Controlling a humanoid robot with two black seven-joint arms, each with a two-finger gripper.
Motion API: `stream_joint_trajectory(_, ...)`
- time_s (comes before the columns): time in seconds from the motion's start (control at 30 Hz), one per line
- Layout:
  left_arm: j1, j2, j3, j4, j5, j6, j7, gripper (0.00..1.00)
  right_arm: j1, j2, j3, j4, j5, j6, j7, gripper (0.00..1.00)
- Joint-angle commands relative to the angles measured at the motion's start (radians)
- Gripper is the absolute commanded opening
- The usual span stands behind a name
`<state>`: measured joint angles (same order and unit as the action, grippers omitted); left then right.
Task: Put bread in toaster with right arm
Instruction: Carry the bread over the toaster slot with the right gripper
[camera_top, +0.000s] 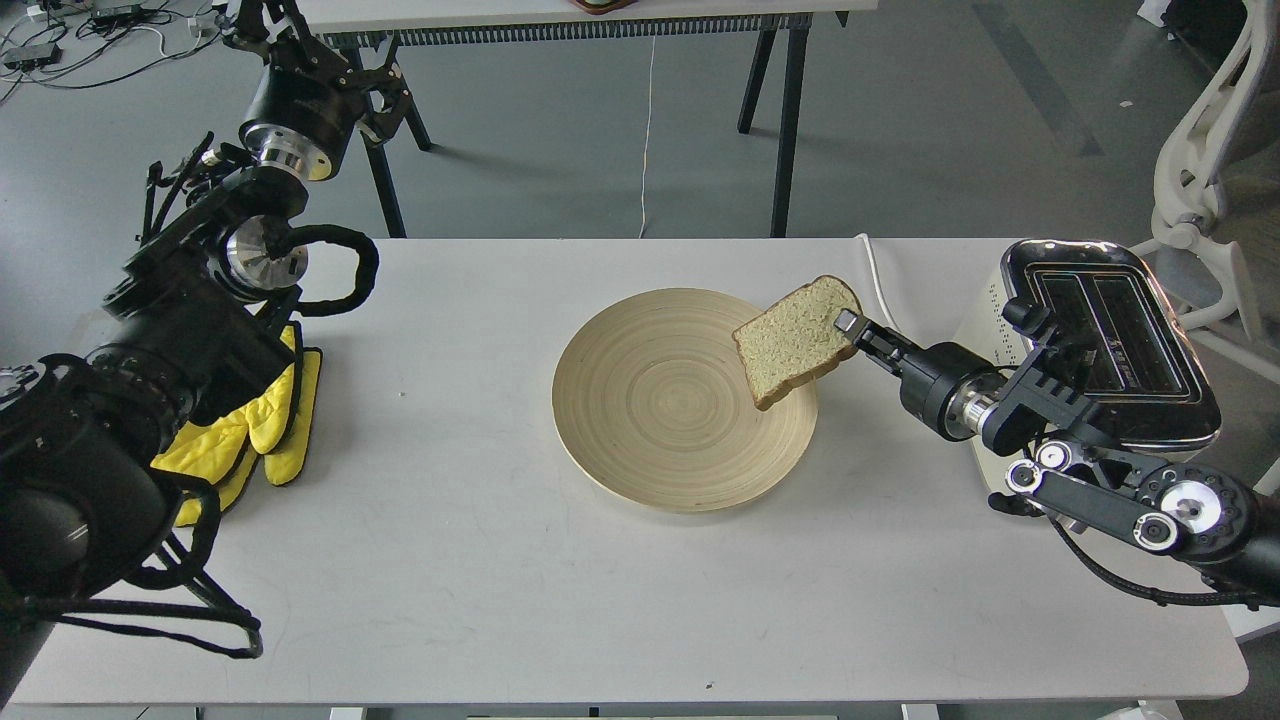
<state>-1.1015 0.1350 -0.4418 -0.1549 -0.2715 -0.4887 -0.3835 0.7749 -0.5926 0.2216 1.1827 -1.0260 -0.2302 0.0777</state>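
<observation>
On the white table (500, 560), the right gripper (846, 325) pinches the bread (795, 342) by its edge, lifted over the plate (650, 420). Bread is light, soft, and crumbly; the toaster (1110, 340) waits nearby.

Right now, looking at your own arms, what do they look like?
Both are black and chunky, built of rounded segments joined by shiny silver rings. Looped black cables run alongside my left arm and trail under my right arm. Each ends in a slim black two-finger gripper: the left gripper looks spidery, and the right gripper has a small silvery fingertip.
</observation>
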Motion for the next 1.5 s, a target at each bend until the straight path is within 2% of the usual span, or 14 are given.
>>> stream_joint_trajectory(0.0, 0.0, 0.0, 0.0, 0.0, 0.0, 0.0, 0.0, 1.0, 0.05, -0.142, 0.004, 0.092, 0.0, 0.0, -0.004, 0.0)
stream_joint_trajectory(0.33, 0.0, 0.0, 0.0, 0.0, 0.0, 0.0, 0.0, 1.0, 0.188, -0.573, 0.004, 0.316, -0.008, 0.022, -0.013, 0.01)
stream_joint_trajectory(0.5, 0.0, 0.0, 0.0, 0.0, 0.0, 0.0, 0.0, 1.0, 0.188, -0.746, 0.001, 0.39, -0.017, 0.04, -0.022, 0.01)
stream_joint_trajectory(0.6, 0.0, 0.0, 0.0, 0.0, 0.0, 0.0, 0.0, 1.0, 0.176, -0.808, -0.013, 0.4, -0.017, 0.052, -0.021, 0.01)
stream_joint_trajectory(0.93, 0.0, -0.002, 0.0, 0.0, 0.0, 0.0, 0.0, 1.0, 0.159, -0.774, -0.165, 0.38, -0.036, 0.032, -0.019, 0.0)
stream_joint_trajectory(1.13, -0.001, -0.002, 0.0, 0.0, 0.0, 0.0, 0.0, 1.0, 0.153, -0.734, -0.179, 0.345, -0.04, 0.022, -0.029, 0.0)
stream_joint_trajectory(1.47, 0.0, -0.002, 0.0, 0.0, 0.0, 0.0, 0.0, 1.0, 0.145, -0.733, -0.179, 0.327, -0.046, 0.022, -0.029, 0.01)
